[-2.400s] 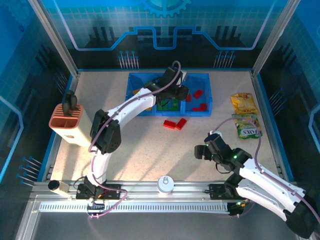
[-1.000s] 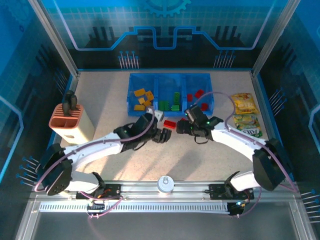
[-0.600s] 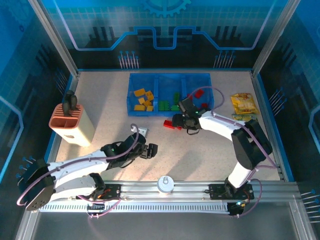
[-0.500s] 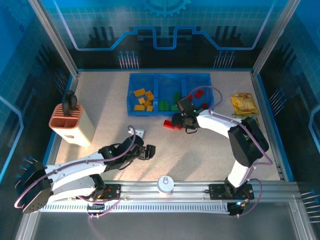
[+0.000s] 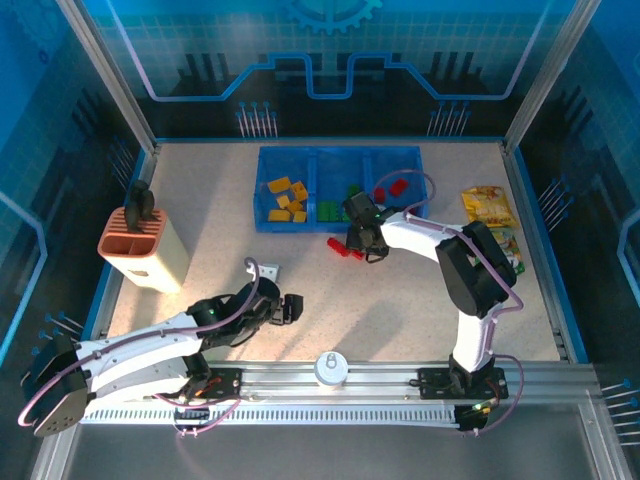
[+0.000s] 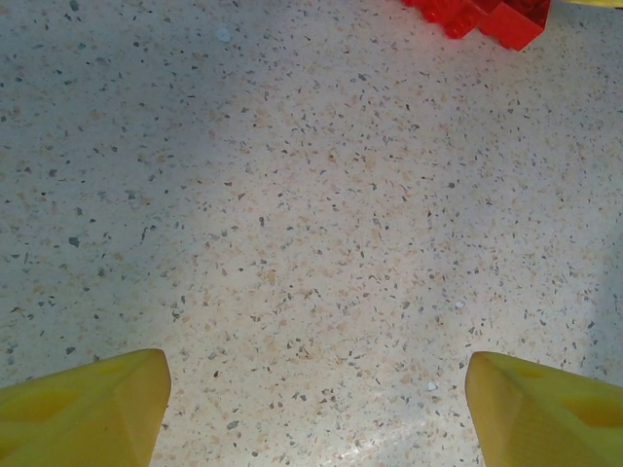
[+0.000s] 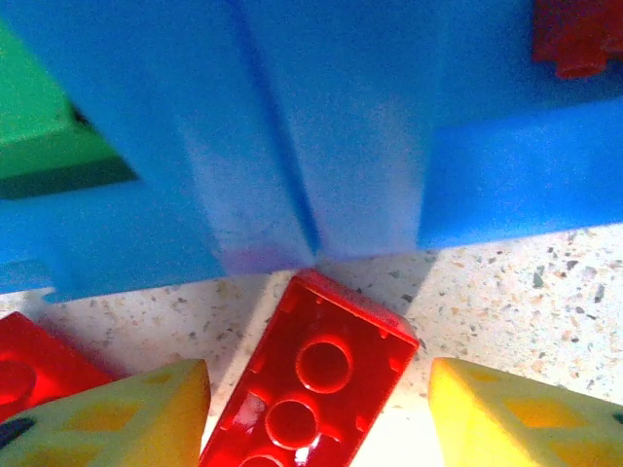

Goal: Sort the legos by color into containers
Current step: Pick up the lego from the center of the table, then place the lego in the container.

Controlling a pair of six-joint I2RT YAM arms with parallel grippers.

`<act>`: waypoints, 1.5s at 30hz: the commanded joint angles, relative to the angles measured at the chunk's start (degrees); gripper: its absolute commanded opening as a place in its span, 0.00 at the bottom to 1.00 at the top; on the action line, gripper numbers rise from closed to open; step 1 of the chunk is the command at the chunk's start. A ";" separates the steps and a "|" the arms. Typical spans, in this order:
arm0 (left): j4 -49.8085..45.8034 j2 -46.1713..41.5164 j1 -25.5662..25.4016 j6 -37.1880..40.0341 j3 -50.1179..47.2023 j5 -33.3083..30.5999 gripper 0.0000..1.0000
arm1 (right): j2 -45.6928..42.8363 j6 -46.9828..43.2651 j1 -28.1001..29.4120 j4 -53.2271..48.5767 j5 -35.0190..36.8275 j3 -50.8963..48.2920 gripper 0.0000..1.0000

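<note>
Red legos (image 7: 321, 365), two, lie at the tray's (image 7: 321, 146) front edge (one inside my spread right gripper (image 7: 316, 389)); my left gripper (image 6: 316, 362) gapes over bare desk (image 6: 311, 195).

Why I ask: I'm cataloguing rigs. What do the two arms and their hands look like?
The left arm and right arm have white tubular links joined by black joints, with a lilac cable looping alongside each. The left hand and right hand sit on black wrists and have yellow wedge-shaped fingers.
</note>
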 commanded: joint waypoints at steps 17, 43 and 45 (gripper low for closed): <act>3.61 5.33 -0.29 1.72 2.78 -1.88 0.80 | -20.83 0.59 0.84 -3.72 8.46 -15.88 0.29; -1.98 5.21 -0.72 1.95 7.06 -1.44 0.83 | -8.45 -17.39 -16.43 -8.60 -5.75 16.54 0.86; -0.62 7.35 -0.64 2.92 8.51 -1.20 0.86 | -12.64 -17.11 -16.07 -7.66 -6.23 14.21 0.87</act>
